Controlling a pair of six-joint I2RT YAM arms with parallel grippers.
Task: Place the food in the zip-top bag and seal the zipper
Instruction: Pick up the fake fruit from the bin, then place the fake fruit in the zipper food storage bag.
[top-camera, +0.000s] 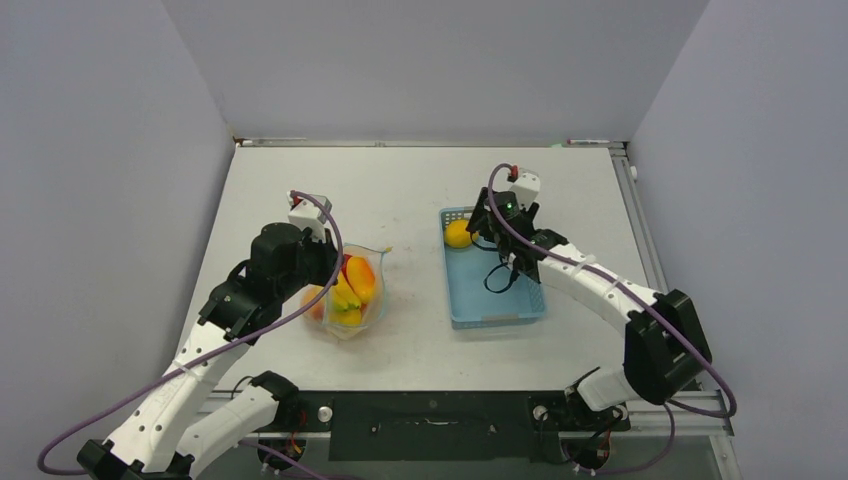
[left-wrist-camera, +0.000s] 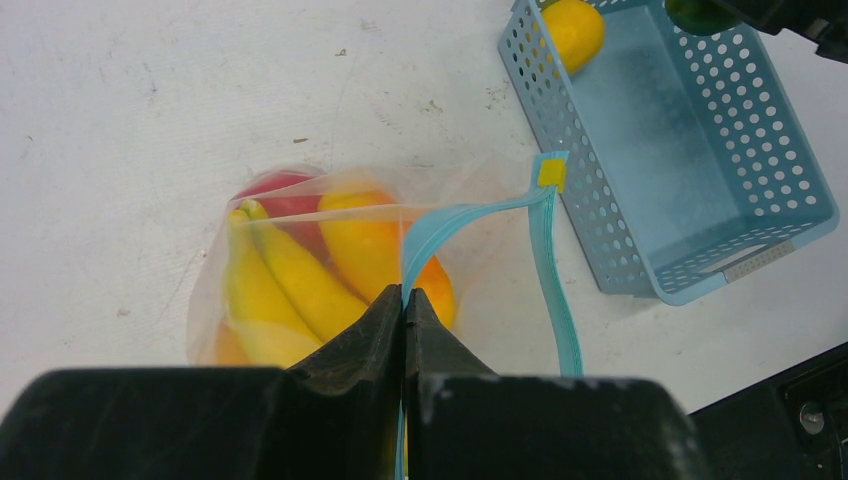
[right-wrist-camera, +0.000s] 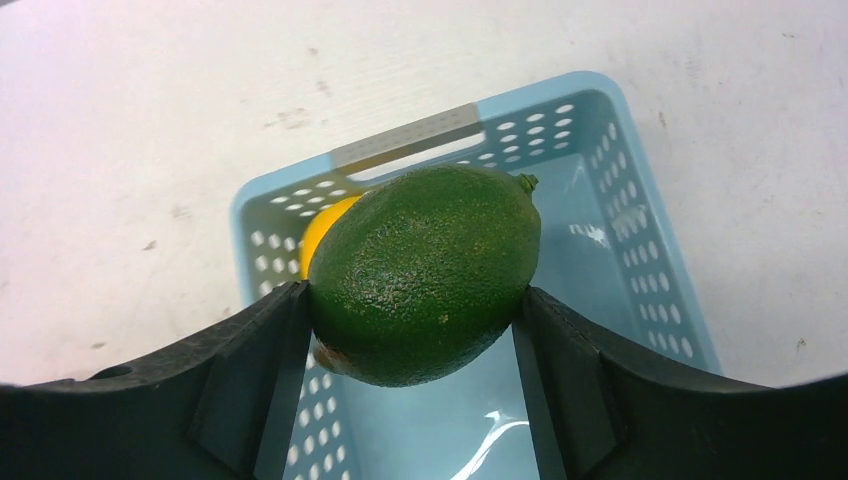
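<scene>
Near left, we see the zip-top bag (top-camera: 348, 322) lying with bananas (left-wrist-camera: 290, 280), mango (left-wrist-camera: 365, 240) and red apple (left-wrist-camera: 280, 190) inside; our left gripper (left-wrist-camera: 404, 296) has its jaws pinching the teal zipper (left-wrist-camera: 432, 228). Farther right, over the blue basket (top-camera: 495, 295), our right gripper (right-wrist-camera: 412, 300) clamps the green avocado (right-wrist-camera: 425, 265), a lemon (top-camera: 458, 233) beyond

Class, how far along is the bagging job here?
Done: yellow bananas and red apple lie inside the clear plastic bag. In hand: left end effector pinches the teal zipper strip; right end effector holds the green avocado above the light-blue lattice basket. Remaining: avocado, yellow lemon, sealing.
</scene>
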